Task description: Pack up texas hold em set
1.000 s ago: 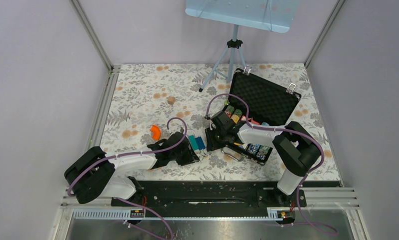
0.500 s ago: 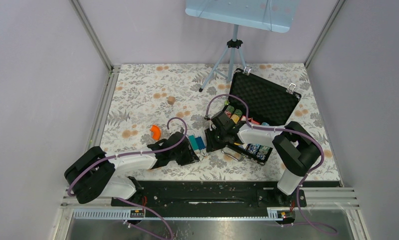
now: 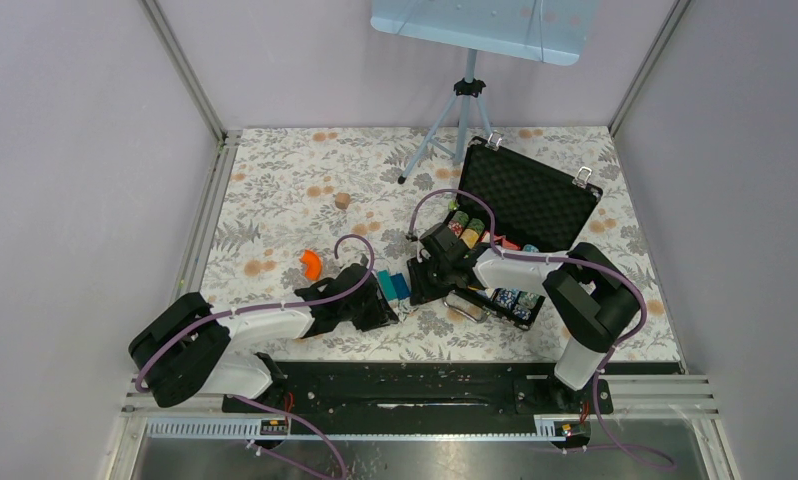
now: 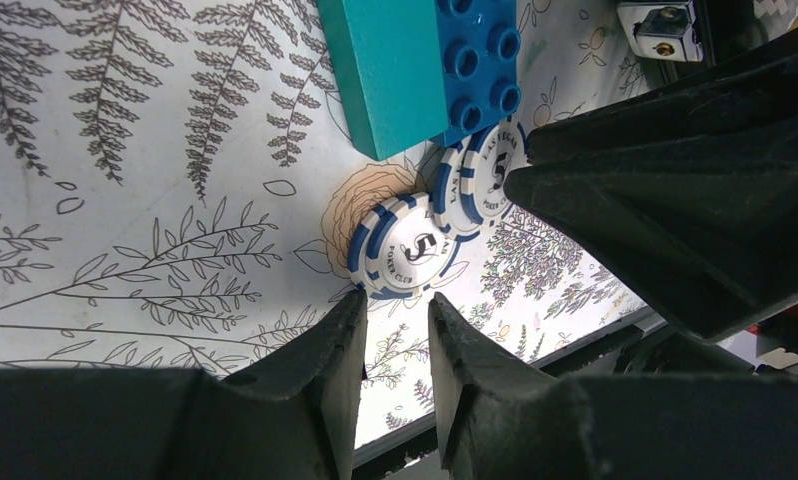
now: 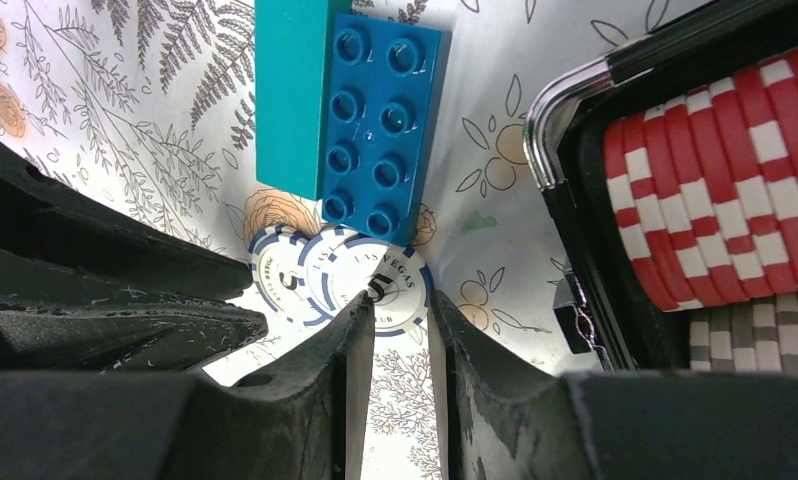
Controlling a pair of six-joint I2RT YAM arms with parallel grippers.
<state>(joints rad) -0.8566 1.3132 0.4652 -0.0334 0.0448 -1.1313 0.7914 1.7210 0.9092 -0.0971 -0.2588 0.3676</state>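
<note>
On the floral-print desk, top view: the black textured rectangular briefcase of the texas hold em set lies open at 3 o'clock from desk centre. Its egg-crate foam lid leans back toward 12. Its tray of multicoloured poker chip rows lies toward 6.

Both arms meet just at 9 o'clock of the tray's near corner, beside a teal plastic toy brick and a blue studded toy brick. The two bricks touch side by side.

Loose chips: four blue-and-white poker chips lie overlapping on the desk. They sit just at 6 o'clock of the blue brick in the right wrist view, outside the case.

Left tool: narrow gap, nothing between the fingers. The tips sit just short of the nearest chip's rim.

Right tool: narrow gap. The rim of the "Las Vegas" chip sits at the mouth of that gap. Cannot tell whether the chip is pinched or only lies under the tips.

In the right wrist view a row of red-and-white chips stands on edge in the tray at 3 o'clock, with a grey-and-white row below it.

An orange curved plastic piece lies at 9 o'clock of the bricks, well apart. A small brown cylinder lies farther off toward 11.
</note>
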